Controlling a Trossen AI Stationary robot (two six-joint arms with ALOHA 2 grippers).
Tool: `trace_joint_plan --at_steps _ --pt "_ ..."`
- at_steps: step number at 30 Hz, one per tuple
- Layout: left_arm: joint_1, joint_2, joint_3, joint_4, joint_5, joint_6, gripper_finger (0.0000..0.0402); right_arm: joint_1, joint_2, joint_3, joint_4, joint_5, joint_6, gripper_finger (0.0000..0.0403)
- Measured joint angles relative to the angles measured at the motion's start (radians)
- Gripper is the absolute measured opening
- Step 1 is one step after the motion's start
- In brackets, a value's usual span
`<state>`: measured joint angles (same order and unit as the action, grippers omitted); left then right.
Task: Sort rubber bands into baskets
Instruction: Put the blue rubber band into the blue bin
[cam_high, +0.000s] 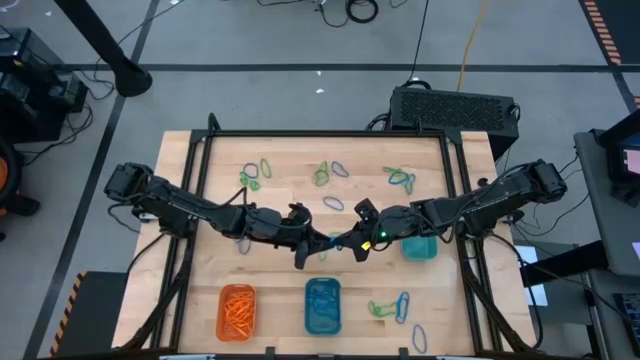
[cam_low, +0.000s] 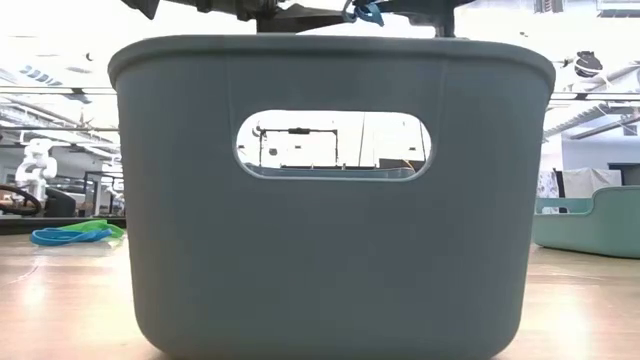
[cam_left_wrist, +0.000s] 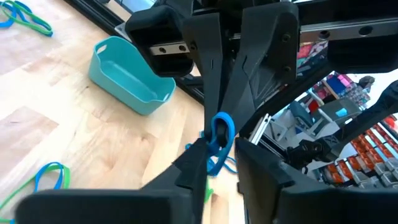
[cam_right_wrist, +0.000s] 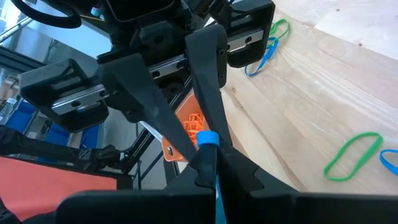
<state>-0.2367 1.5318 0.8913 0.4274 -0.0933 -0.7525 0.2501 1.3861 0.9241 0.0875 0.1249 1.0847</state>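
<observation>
Passing a blue rubber band (cam_left_wrist: 219, 138) mid-air over the table's middle: right gripper (cam_high: 362, 240) fingers are squeezed together on it. Left gripper (cam_high: 322, 243) fingers are closing round it w/ a gap. Let go only once left grips, then drop in blue basket (cam_high: 322, 305).

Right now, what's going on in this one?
Both arms meet above the middle of the table. The right gripper is shut on a blue rubber band, and the left gripper has its fingers around the same band, apparently taking it over. The orange basket and blue basket already hold bands; the teal basket looks empty. Loose bands remain scattered.
</observation>
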Motion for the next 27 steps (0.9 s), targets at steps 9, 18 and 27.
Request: trace_joint_plan --at_steps 9,18,27 --pt "-0.001 0.000 0.000 0.001 0.027 0.029 0.0008 0.000 0.000 0.000 0.006 -0.046 -0.049 0.0001" --pt "-0.001 -0.008 0.000 0.004 0.053 0.028 0.0003 -0.002 -0.004 0.000 0.003 -0.054 -0.116 0.0066" --pt "-0.022 -0.026 0.000 -0.043 0.144 0.027 0.0001 -0.007 -0.006 0.000 -0.001 -0.225 -0.121 0.0154"
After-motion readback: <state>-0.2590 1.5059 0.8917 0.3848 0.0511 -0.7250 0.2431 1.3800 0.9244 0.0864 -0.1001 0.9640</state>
